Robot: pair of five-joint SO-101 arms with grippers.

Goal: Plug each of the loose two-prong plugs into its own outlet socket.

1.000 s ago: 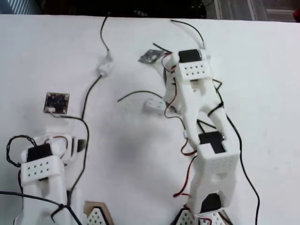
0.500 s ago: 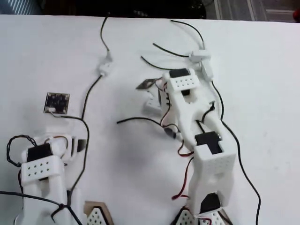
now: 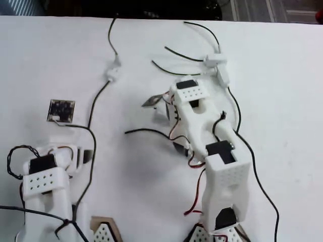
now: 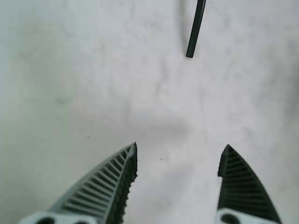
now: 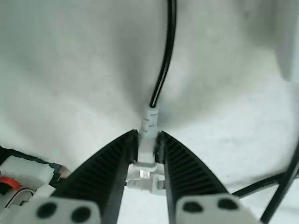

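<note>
My right gripper is shut on a white two-prong plug, whose black cable runs away over the table. In the high view that gripper holds the plug mid-table, and the cable trails to the left. Two white connector pieces with black leads lie just beyond the right arm. Another white connector pair lies on a long black cable at the far left-centre. My left gripper stands open over bare table near the front left edge, with a black cable end ahead of it.
A small square circuit board lies left of centre. A long black cable runs past the left arm toward the front edge. Another black cable runs along the right side of the right arm.
The right arm has pulled back toward the front with the plug, dragging its cable along. The white connector pieces it covered at the back now show. The left arm has not moved.
</note>
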